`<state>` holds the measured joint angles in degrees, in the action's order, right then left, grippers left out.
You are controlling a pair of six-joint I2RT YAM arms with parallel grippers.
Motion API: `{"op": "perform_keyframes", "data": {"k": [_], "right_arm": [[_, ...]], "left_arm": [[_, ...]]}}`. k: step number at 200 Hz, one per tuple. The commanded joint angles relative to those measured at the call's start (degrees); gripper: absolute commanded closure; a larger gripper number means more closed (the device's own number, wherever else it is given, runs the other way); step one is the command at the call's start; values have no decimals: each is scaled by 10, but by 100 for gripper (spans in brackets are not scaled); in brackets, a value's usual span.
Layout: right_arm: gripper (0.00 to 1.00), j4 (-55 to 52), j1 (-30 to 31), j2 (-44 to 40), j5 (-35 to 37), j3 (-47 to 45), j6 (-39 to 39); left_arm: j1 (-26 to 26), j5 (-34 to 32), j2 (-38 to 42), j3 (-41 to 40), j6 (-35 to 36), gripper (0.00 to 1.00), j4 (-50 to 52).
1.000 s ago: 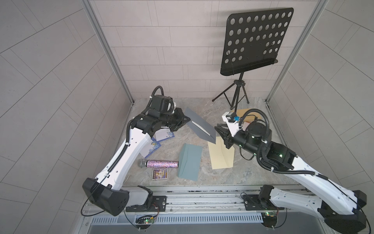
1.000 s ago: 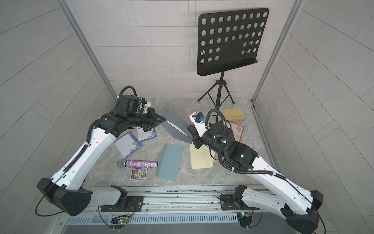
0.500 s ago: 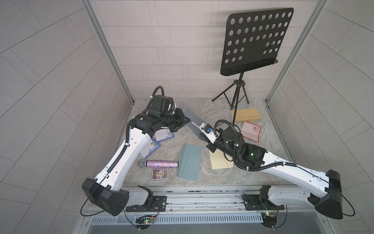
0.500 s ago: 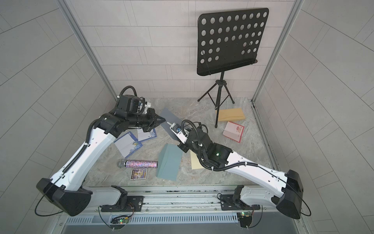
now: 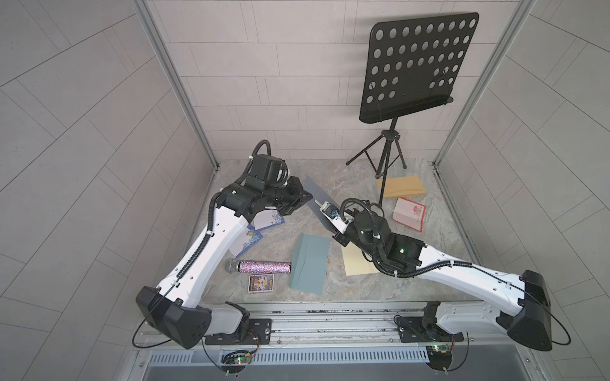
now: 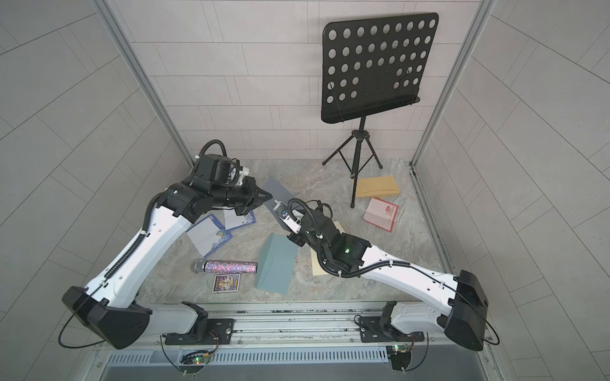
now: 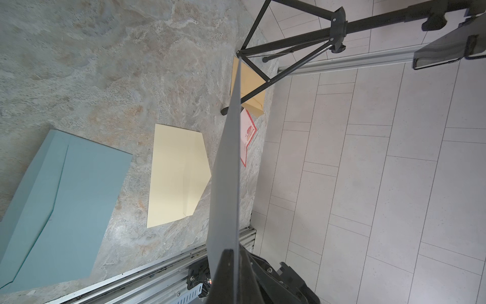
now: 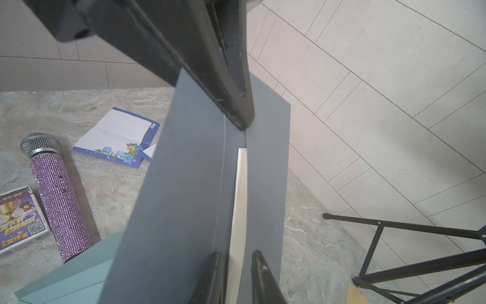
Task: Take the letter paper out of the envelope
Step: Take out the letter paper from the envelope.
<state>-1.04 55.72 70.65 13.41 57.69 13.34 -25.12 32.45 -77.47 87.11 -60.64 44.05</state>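
marble tabletop [image 5: 346, 179] below; left gripper [image 5: 307, 198] clamps envelope [image 5: 315, 191]; right gripper [image 8: 236, 254], jaws narrow, straddles letter paper [image 8: 240, 197], likely light, floppy: pinch its edge.

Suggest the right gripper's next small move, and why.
Probably close the right gripper on the letter. Its open jaws straddle the cream edge showing in the envelope mouth, and the left gripper is shut on the envelope, holding it up.
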Motion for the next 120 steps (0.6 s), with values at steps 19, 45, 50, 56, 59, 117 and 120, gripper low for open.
{"op": "perform_keyframes", "data": {"k": [19,45,50,56,59,117,120], "right_arm": [[74,8,12,10,24,5,8],[72,2,17,14,31,8,3],[72,2,18,15,35,8,3],[72,2,19,18,38,8,2],[71,2,19,19,41,8,1],[75,6,19,49,73,24,-3],[76,6,19,49,74,24,-3]], "left_arm": [[-5,-9,-4,23,-7,100,7],[-7,-10,-7,23,-9,100,8],[-7,-10,-7,24,-9,100,8],[-7,-10,-7,24,-10,100,8],[-7,-9,-7,24,-11,100,8],[-7,-3,-10,26,-12,100,8],[-8,-4,-10,26,-12,100,8]]}}
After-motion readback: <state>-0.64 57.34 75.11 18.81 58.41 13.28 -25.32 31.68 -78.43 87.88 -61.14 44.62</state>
